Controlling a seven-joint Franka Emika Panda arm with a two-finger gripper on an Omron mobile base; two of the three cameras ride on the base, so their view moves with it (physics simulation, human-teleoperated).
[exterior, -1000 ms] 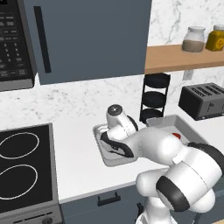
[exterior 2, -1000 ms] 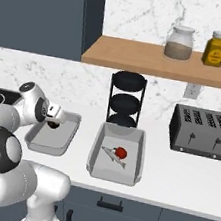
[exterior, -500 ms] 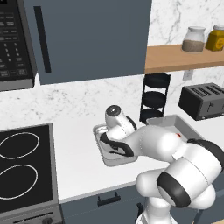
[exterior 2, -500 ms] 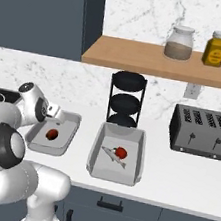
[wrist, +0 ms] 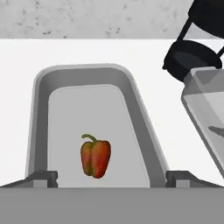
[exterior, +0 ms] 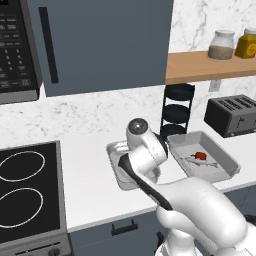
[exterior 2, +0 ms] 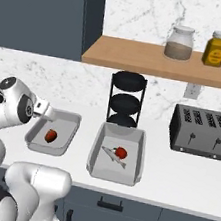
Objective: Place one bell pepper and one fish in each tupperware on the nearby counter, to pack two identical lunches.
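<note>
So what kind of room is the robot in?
A kitchen, it seems. There is a stove set into the counter, a toaster by the wall, and jars on a wooden shelf.

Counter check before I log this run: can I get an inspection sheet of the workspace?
Surface: white counter, no spills seen.
Job's things: left tupperware holds one bell pepper, no fish; right tupperware holds a pepper and a fish.
Clutter: black tiered rack, toaster.
Tool: tool open above the left tupperware, holding nothing.
Cables: nothing seen.
Surroundings: stove, microwave, wooden shelf with two jars.
</note>
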